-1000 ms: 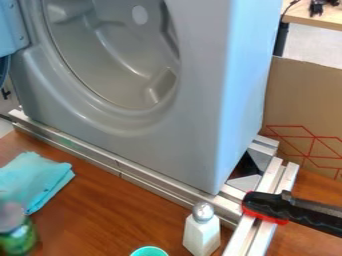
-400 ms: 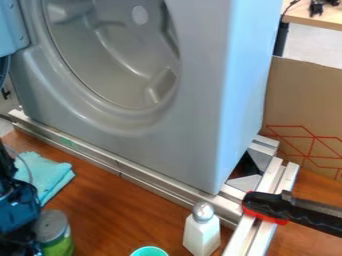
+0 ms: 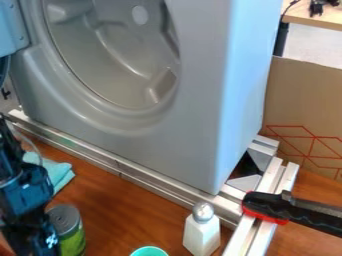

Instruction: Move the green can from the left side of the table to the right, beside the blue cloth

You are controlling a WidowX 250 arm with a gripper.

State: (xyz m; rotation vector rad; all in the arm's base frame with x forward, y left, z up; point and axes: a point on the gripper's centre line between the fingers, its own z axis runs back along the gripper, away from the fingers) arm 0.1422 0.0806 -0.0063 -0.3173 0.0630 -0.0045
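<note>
Rightward in the camera view since the earlier frame, both the black robot gripper (image 3: pixel 44 241) and the green cylindrical can with a grey top (image 3: pixel 72 235) have shifted. The can is right beside the gripper, at lower left; whether the jaws are spread, closed or pinching it cannot be told. A loose grip or sideways bump could tip the can, while too wide a swing might knock over the white, silver-capped bottle (image 3: pixel 202 234).

The wooden table (image 3: pixel 133 210) carries metal rails (image 3: pixel 150 184), a cloth (image 3: pixel 62 174), a shaker (image 3: pixel 202 234) and a cup (image 3: pixel 149 252).
</note>
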